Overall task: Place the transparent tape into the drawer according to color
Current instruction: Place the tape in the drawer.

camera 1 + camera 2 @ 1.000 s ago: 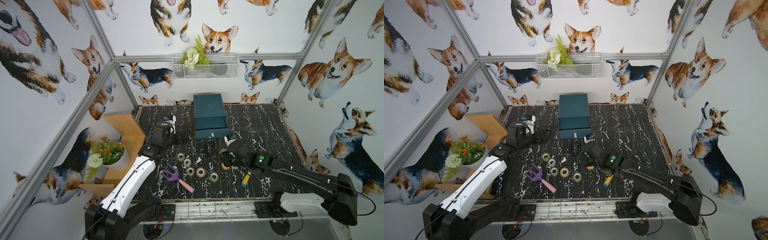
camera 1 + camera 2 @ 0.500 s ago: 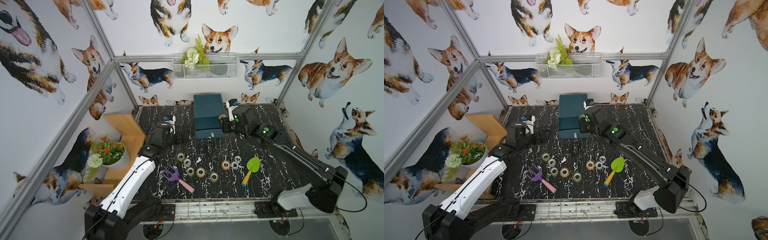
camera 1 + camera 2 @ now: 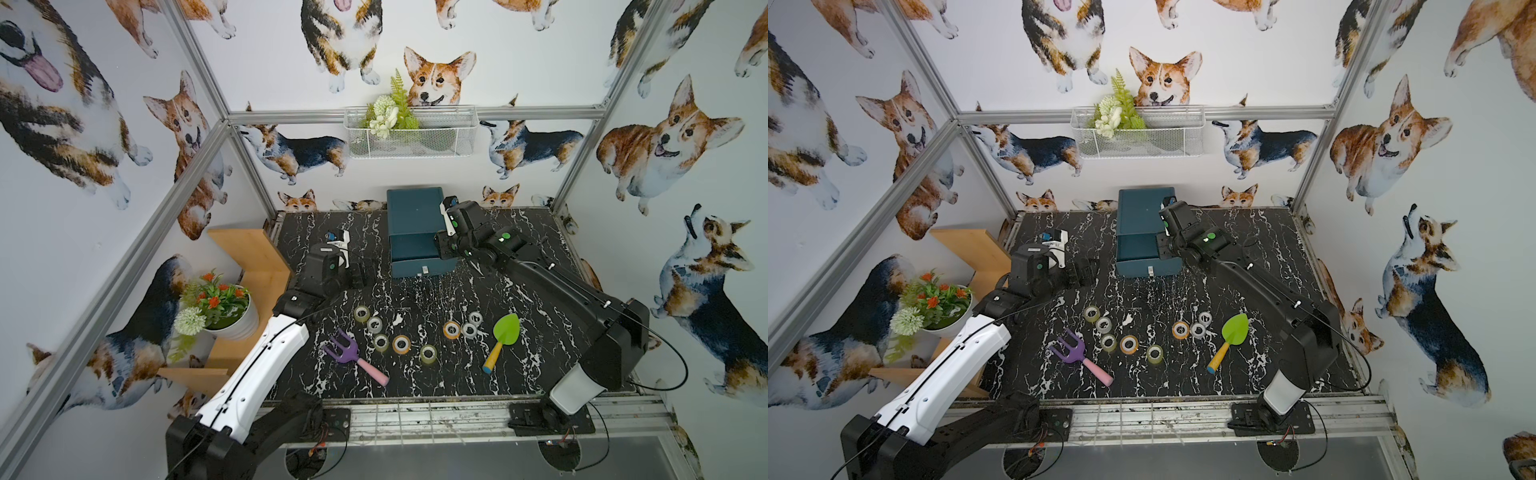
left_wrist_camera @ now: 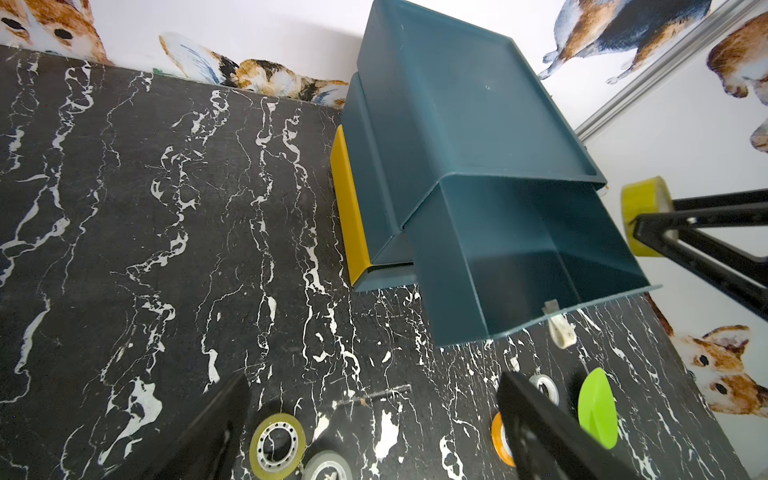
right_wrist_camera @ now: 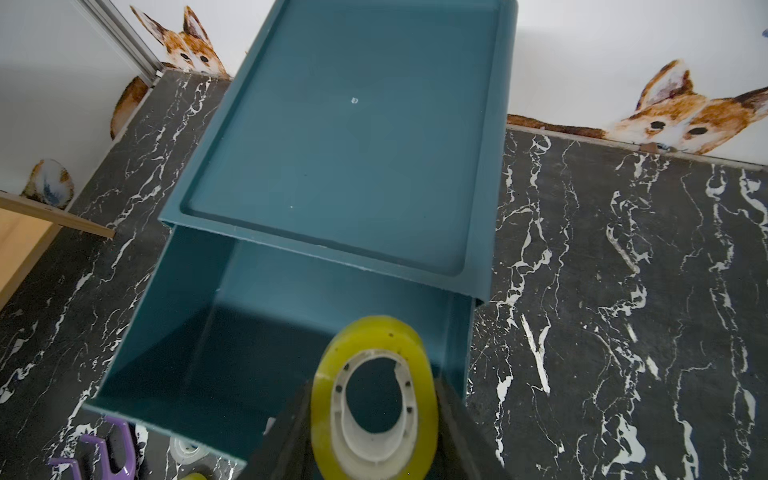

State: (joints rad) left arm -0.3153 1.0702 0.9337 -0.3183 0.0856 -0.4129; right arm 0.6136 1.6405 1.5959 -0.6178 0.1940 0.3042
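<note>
The teal drawer unit stands at the back of the table with its top drawer pulled out and nothing in the part that shows. My right gripper is shut on a yellow-green transparent tape roll, held upright above the open drawer's right front corner; the held roll also shows in the left wrist view. Several more rolls lie on the table, among them yellow-green, grey-white and orange. My left gripper hangs open left of the drawer, holding nothing.
A purple toy rake lies front left of the rolls and a green toy trowel to their right. A flower pot and a wooden shelf stand at the left edge. A yellow panel shows low at the side of the teal unit.
My right gripper has lifted from the table near the trowel and travelled back to the open drawer with the yellow-green roll. The left arm has stayed still.
</note>
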